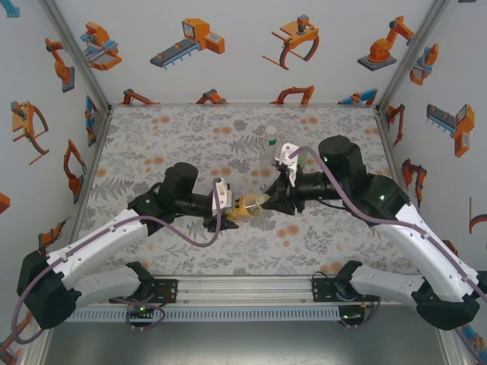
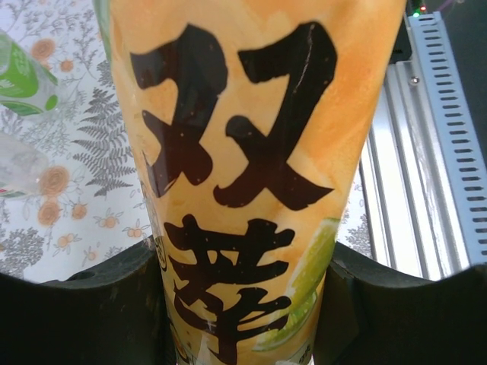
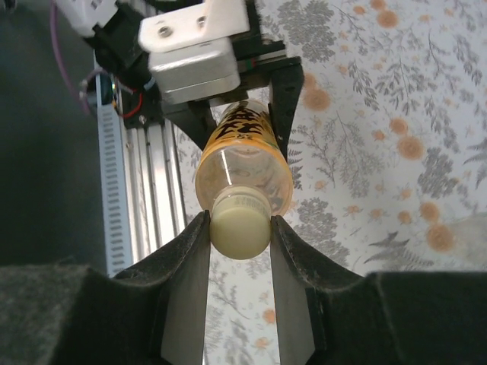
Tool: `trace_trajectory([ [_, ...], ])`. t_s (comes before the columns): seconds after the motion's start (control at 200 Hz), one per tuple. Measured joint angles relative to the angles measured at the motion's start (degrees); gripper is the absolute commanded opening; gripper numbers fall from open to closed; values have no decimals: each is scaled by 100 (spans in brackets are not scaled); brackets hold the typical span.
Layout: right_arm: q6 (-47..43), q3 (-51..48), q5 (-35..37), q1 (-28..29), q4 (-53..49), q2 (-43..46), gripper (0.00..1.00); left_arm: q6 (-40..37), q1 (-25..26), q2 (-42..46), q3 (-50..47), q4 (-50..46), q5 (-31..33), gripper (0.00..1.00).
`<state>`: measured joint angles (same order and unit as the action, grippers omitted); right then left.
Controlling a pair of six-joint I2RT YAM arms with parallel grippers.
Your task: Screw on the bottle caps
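Note:
The yellow-orange bottle (image 1: pixel 247 209) lies level above the table's middle, and my left gripper (image 1: pixel 230 215) is shut on its labelled body (image 2: pixel 243 175). In the left wrist view the dark fingers (image 2: pixel 91 312) press both sides of the label. A pale yellow bottle cap (image 3: pixel 240 232) sits on the bottle's neck. My right gripper (image 3: pixel 240 237) is shut on that cap, with both pads touching its sides. The right wrist view shows the bottle (image 3: pixel 243 163) end-on, with the left gripper (image 3: pixel 242 122) behind it. In the top view the right gripper (image 1: pixel 268 200) meets the bottle from the right.
Behind the grippers stand a short green-tinted bottle (image 1: pixel 272 137) and a slim colourless bottle (image 1: pixel 268 163). Both bottles also lie at the left edge of the left wrist view, the green one (image 2: pixel 23 76) and the colourless one (image 2: pixel 19 167). The metal rail (image 1: pixel 243 287) runs along the near edge.

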<state>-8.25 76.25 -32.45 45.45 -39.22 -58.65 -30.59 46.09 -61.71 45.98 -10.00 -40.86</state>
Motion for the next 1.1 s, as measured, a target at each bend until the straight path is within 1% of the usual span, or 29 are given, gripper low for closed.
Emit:
trace_trajectory([
  [0.055, 450, -120, 205, -2, 188, 83, 0, 2, 2, 2, 0, 66, 114, 0],
  [0.215, 1917, -249, 957, -4, 483, 151, 0, 7, 0, 0, 0, 315, 564, 0],
  [0.441, 4164, -138, 2144, -17, 372, -214, 0, 11, -7, -111, 0, 468, 1355, 0],
  [0.581, 5327, -133, 2695, -42, 306, -420, 0, 26, -35, -240, 0, 514, 1720, 0],
  [0.676, 5827, -155, 2942, -42, 262, -463, 7, 24, -33, -313, 13, 549, 1851, 0],
  [0.726, 6015, -186, 3027, -42, 275, -459, 15, 22, -31, -332, 20, 568, 1891, 0],
  [0.791, 6175, -216, 3077, -42, 302, -444, 30, 22, -31, -337, 20, 575, 1910, 0],
  [0.836, 6218, -216, 3093, -42, 302, -431, 45, 20, -31, -337, 20, 588, 1915, 0],
  [0.861, 6229, -216, 3101, -42, 304, -420, 52, 20, -31, -337, 20, 605, 1912, 0],
  [0.916, 6166, -214, 3060, -24, 264, -380, 63, 26, -26, -341, 37, 682, 1897, 0],
  [0.981, 6033, -190, 3038, 20, 173, -332, 68, 26, -24, -345, 109, 772, 1871, 0],
  [1.101, 5471, 17, 3038, 33, 24, -195, 68, 26, -26, -345, 155, 876, 1753, 0],
])
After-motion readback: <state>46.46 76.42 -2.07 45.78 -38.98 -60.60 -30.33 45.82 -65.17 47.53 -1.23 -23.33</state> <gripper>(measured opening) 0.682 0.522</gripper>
